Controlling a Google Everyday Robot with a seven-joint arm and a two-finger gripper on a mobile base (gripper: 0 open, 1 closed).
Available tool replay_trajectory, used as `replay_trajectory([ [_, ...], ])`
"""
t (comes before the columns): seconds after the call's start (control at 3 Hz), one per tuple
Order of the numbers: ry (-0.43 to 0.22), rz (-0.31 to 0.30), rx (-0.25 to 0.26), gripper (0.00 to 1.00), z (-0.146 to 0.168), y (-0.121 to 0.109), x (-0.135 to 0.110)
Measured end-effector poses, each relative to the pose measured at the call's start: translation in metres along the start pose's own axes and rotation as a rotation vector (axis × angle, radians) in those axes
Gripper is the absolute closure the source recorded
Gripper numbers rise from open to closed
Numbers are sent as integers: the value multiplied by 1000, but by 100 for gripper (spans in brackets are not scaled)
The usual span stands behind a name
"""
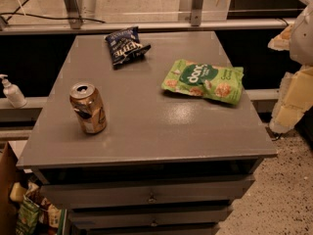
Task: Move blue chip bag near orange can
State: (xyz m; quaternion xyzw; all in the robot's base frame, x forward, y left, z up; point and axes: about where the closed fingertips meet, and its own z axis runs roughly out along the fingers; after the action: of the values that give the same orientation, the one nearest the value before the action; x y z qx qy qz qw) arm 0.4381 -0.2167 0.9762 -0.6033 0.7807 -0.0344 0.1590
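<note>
Camera view: grey drawer cabinet (146,136), three items on top, gripper off to the side.
Taken from the top's centre: blue chip bag (126,45) lies flat at 12 o'clock near the far edge; orange can (88,107) stands upright and dented at 8 o'clock, well apart from the bag; green snack bag (204,81) lies flat at 2 o'clock. White pump bottle (12,92) sits at 9 o'clock, off the cabinet. Gripper (292,102) hangs at 3 o'clock, beyond the right edge, touching nothing; its fingers are apart.

Crinkled navy blue chip bag (126,45) lies flat at the far edge of the desk (146,136). The dented orange can (88,107) stands upright front-left, well apart. The gripper (292,102) hangs beyond the desk's right side.
</note>
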Motion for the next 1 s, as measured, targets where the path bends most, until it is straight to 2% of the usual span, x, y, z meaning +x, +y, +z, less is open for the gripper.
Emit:
replay_trajectory([
  [0.33, -10, 6, 11, 0, 7, -3, -2],
  [0.67, -67, 56, 25, 0, 26, -16, -13],
  [1.0, -151, 111, 55, 0, 49, -40, -30],
])
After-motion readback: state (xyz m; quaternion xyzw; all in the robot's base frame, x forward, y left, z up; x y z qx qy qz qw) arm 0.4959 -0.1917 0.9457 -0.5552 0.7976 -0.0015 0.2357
